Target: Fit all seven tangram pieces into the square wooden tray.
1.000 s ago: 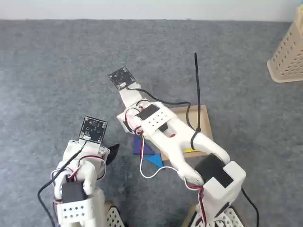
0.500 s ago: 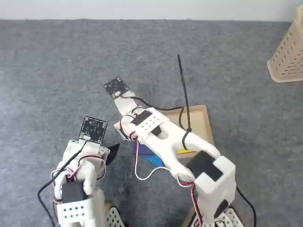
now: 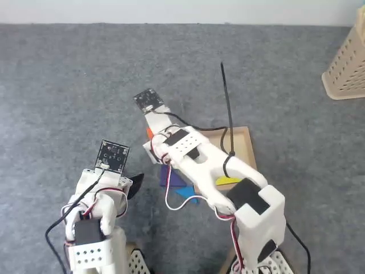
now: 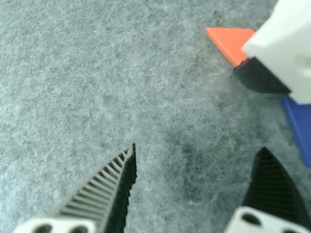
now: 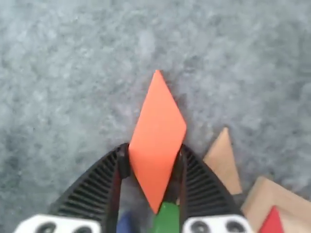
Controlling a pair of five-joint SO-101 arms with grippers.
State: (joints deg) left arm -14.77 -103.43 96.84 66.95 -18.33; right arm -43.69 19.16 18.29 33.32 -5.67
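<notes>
Grey carpet [image 3: 68,85] throughout. Pinched across opposite edges in right gripper [image 5: 153,153], nine o'clock of wooden tray [image 3: 244,141]: orange parallelogram [image 5: 156,121]. Likely light, rigid, slick; best held by edges. Gaping wide: left gripper [image 4: 198,150].

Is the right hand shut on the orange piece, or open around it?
Shut on it: the right hand has both fingers pressed against opposite edges of the orange piece, no gap.

orange piece [image 5: 156,131], grey carpet [image 3: 68,74], tan tray [image 3: 244,137]
</notes>
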